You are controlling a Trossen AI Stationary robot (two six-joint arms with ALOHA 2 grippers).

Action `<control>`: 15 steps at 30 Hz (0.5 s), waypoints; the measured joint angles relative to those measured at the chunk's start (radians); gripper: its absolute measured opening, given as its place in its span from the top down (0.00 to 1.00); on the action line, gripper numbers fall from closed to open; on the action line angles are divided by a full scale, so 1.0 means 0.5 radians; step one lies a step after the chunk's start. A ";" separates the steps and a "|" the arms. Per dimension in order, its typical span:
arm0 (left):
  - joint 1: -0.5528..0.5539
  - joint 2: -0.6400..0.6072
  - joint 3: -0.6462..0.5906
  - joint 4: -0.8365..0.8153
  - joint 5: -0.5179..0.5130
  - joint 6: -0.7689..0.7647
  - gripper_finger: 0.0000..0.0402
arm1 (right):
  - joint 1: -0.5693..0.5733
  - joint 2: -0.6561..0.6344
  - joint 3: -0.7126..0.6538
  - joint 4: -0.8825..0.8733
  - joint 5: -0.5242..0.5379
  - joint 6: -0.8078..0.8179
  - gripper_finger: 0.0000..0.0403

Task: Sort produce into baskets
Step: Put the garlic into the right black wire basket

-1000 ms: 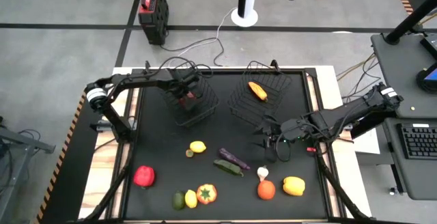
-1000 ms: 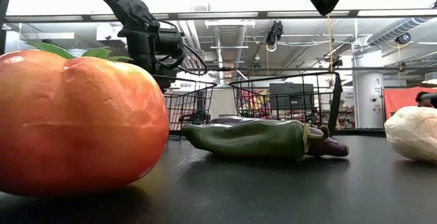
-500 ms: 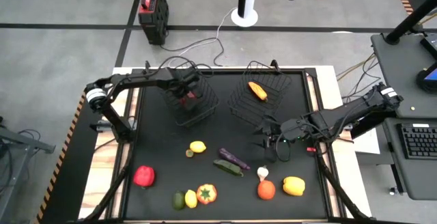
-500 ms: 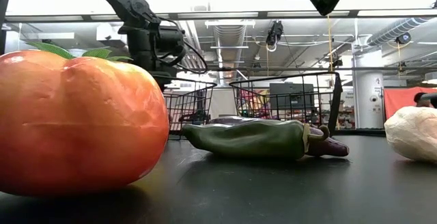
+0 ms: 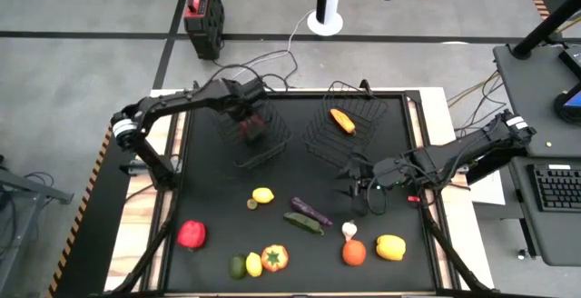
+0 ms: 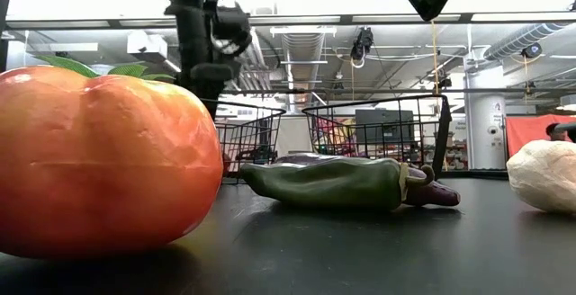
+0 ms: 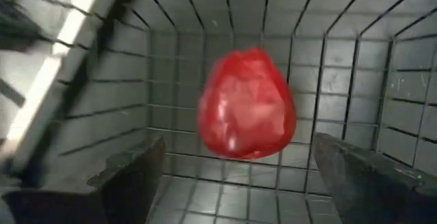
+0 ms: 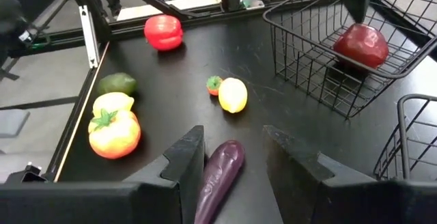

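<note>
My left gripper hangs over the left basket, jaws wide, nothing held; red apple sits on the mesh floor just below. Risk: jaws snag the wire rim if I pull out sideways. Right gripper: jaws part-open, empty, well above and off to the right of the purple eggplant; glossy, smooth, may slip w/ an off-centre pinch.

The high view looks straight down from well above, taking in the whole worktop and the floor around it. The low view sits at worktop height, facing level across it toward the room, very close to an orange tomato. The left wrist view peers closely down into a basket at a red fruit. The right wrist view faces across the worktop and shares that basket and fruit.
</note>
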State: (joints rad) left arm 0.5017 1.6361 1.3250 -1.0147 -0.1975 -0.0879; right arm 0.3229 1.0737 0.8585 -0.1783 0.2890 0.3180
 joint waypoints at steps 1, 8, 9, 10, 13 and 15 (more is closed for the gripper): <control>-0.031 -0.021 0.028 -0.012 -0.049 -0.001 0.13 | 0.000 0.000 0.009 -0.004 0.000 0.013 0.65; -0.324 -0.270 0.139 0.003 -0.167 -0.056 0.13 | 0.005 0.056 0.182 -0.214 0.000 0.150 0.65; -0.377 -0.313 0.139 0.008 -0.204 -0.077 0.13 | 0.006 0.078 0.215 -0.274 0.000 0.170 0.65; -0.438 -0.362 0.130 0.016 -0.248 -0.097 0.13 | 0.013 0.109 0.250 -0.342 0.001 0.195 0.65; -0.642 -0.505 0.078 0.052 -0.402 -0.197 0.13 | 0.023 0.225 0.385 -0.566 0.000 0.316 0.65; -0.800 -0.581 0.046 0.074 -0.501 -0.276 0.13 | 0.027 0.326 0.503 -0.810 -0.012 0.446 0.65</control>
State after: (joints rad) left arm 0.1019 1.3455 1.3483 -0.9775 -0.4479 -0.2259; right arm 0.3363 1.2366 1.1098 -0.5835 0.2828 0.5411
